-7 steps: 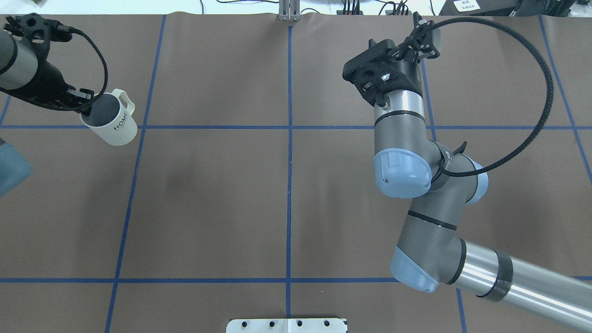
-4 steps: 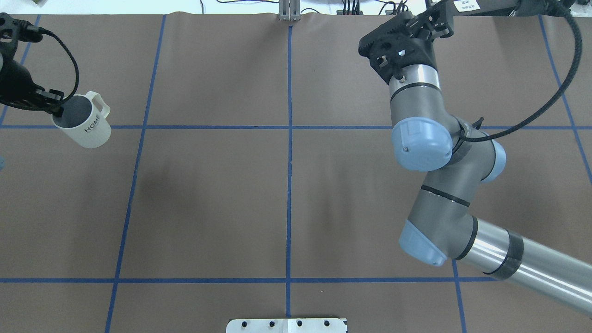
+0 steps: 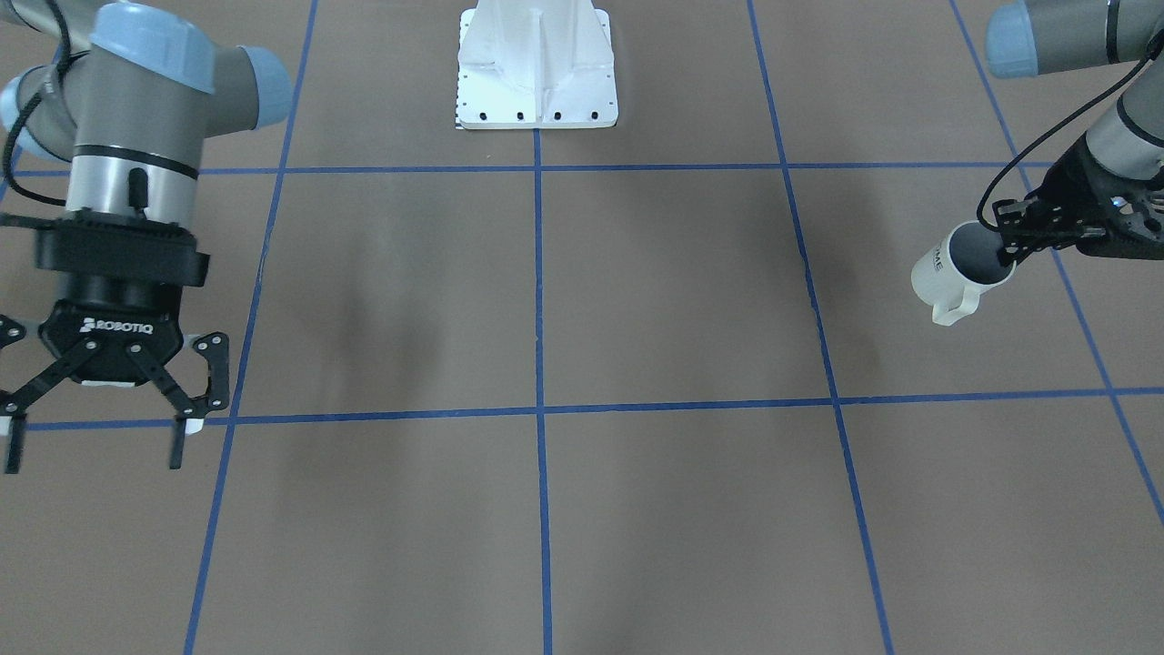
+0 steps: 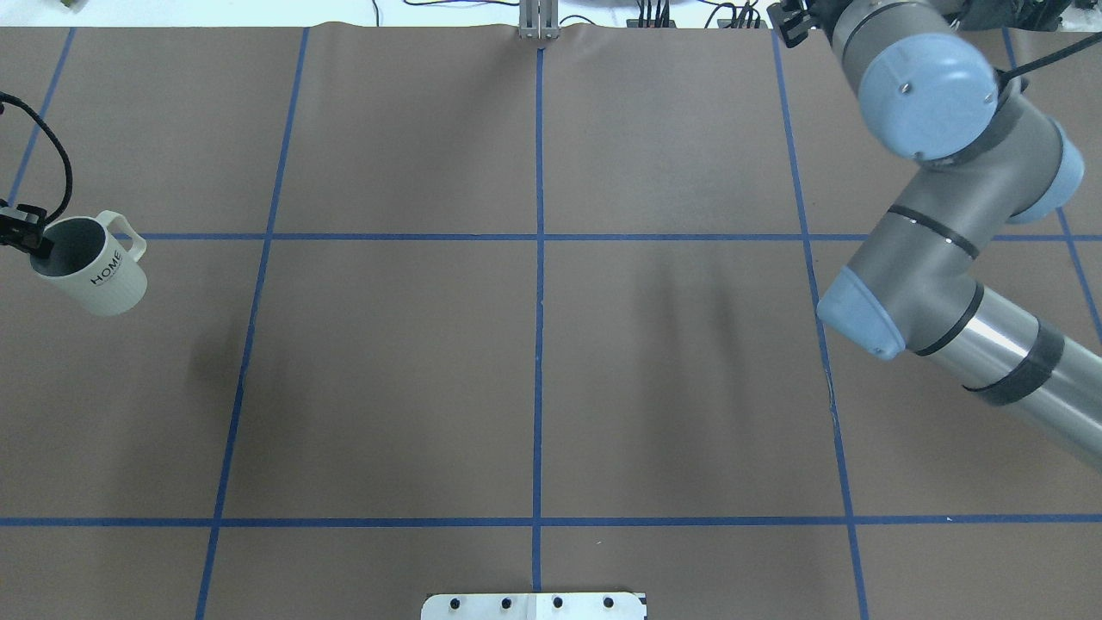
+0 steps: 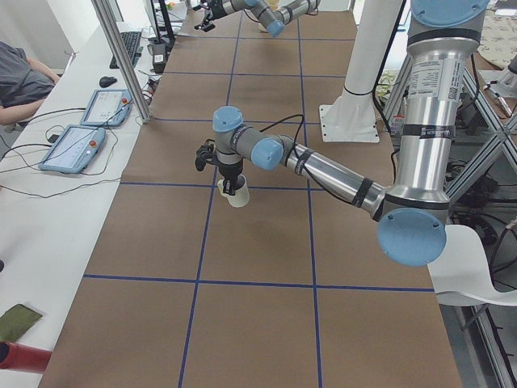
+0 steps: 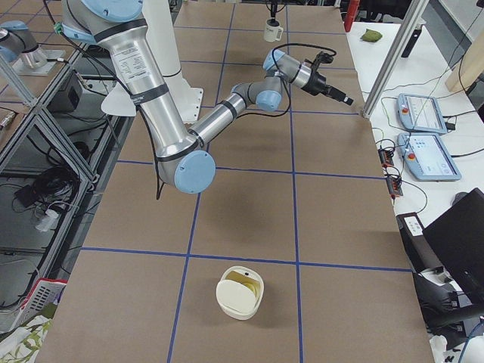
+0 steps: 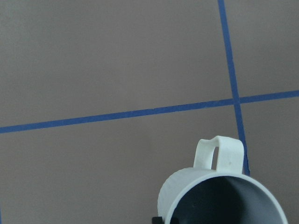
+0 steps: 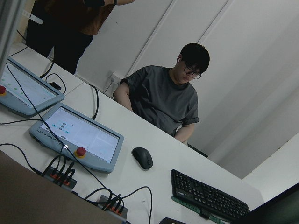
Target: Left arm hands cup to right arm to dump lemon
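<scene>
The white cup marked "HOME" hangs tilted above the table's far left, handle pointing away from the robot. My left gripper is shut on its rim; the same pinch shows in the front view, with the left gripper over the cup. In the left wrist view the cup shows a grey inside, and no lemon shows in it. My right gripper is open and empty, fingers spread, at the table's far right edge. The overhead view cuts off the right arm above its wrist.
A white round container with something yellowish in it stands at the table's right end. The robot's white base is mid-table. Beyond the far edge runs a desk with tablets, a keyboard and a seated person.
My left arm has carried the cup further left and a little nearer the robot. My right arm has swung away to the far right corner, its gripper leaving the overhead view.
</scene>
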`<act>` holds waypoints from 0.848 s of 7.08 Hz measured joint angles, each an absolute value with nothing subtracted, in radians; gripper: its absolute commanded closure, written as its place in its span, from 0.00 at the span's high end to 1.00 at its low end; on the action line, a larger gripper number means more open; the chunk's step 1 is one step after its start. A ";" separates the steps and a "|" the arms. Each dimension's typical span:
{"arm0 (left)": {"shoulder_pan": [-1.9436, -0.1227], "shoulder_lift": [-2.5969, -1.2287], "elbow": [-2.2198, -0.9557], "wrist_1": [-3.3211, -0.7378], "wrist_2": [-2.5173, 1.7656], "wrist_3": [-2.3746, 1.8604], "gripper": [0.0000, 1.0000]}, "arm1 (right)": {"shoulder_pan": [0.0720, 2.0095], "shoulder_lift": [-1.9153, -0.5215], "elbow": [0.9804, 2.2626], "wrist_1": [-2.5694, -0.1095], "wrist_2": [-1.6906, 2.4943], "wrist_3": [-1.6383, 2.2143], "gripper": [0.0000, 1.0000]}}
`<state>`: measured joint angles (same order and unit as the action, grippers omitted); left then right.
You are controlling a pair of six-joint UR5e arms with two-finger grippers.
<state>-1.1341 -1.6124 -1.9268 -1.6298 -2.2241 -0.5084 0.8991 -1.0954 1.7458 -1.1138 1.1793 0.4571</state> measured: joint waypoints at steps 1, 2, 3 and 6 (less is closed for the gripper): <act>-1.133 -1.583 -1.914 -1.681 -2.229 -0.510 0.00 | 0.980 -1.092 1.746 -1.150 1.352 0.500 1.00; -1.133 -1.556 -1.887 -1.746 -2.238 -0.511 0.00 | 1.048 -1.090 1.747 -1.192 1.499 0.524 1.00; -1.132 -1.542 -1.846 -1.822 -2.244 -0.514 0.00 | 1.101 -1.089 1.746 -1.236 1.613 0.536 1.00; -1.130 -1.535 -1.722 -1.992 -2.246 -0.521 0.08 | 1.235 -1.090 1.746 -1.406 1.951 0.480 1.00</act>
